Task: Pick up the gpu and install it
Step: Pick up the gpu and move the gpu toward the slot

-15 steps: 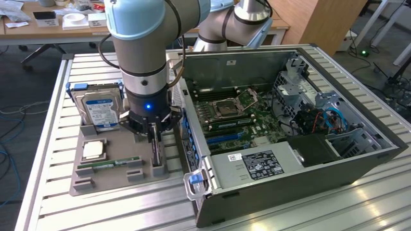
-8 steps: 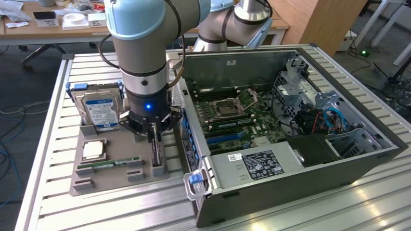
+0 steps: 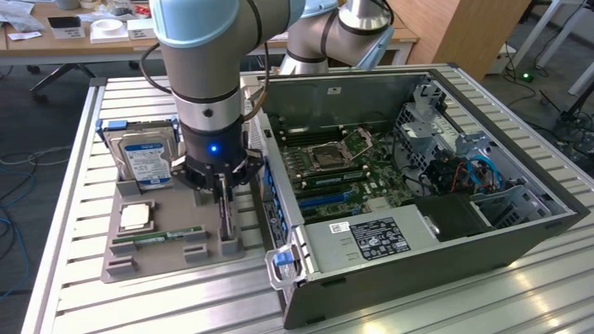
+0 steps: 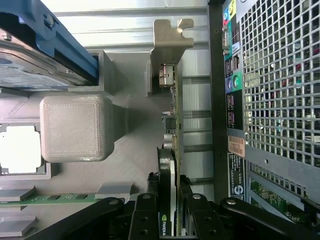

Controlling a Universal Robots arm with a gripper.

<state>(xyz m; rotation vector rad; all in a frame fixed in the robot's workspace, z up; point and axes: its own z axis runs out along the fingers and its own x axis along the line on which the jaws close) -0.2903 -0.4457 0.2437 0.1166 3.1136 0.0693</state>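
Step in hand: the pick. Slatted metal table (image 3: 74,278) carries an open computer case (image 3: 446,257) and, just beside it, a grey parts tray (image 3: 158,268).

The gripper (image 3: 222,191) hangs straight down over the tray edge nearest the case. Its fingers (image 4: 145,212) stand narrow, one on each face of the gpu (image 4: 172,115), and appear clamped on the card. The lower end looks seated in its holder (image 3: 227,245). I cannot tell whether it has come free at all.

To do this well, by my judgement:
- Keep the squeeze on the flat faces, near the middle of the card's length, so it does not swing.
- Lift straight up out of the holder with no twist. A thin board will lever against its slot.
- Mind the case wall close alongside (little room on that side).
- Watch the hard drive (image 3: 144,160), standing at the tray's far corner, well apart from the card.

The gpu itself:
- A thin card standing on its long edge, along the tray edge beside the case.
- Dark board seen edge-on, with small parts along it.
- A black cooler sits on one face, with a green logo at the gripped end.
- A silvery bracket (image 4: 172,35) with a hooked tab caps the end away from the fingers.

Smaller neighbour: a green RAM stick (image 3: 163,236) stands on edge mid-tray, apart from the card.
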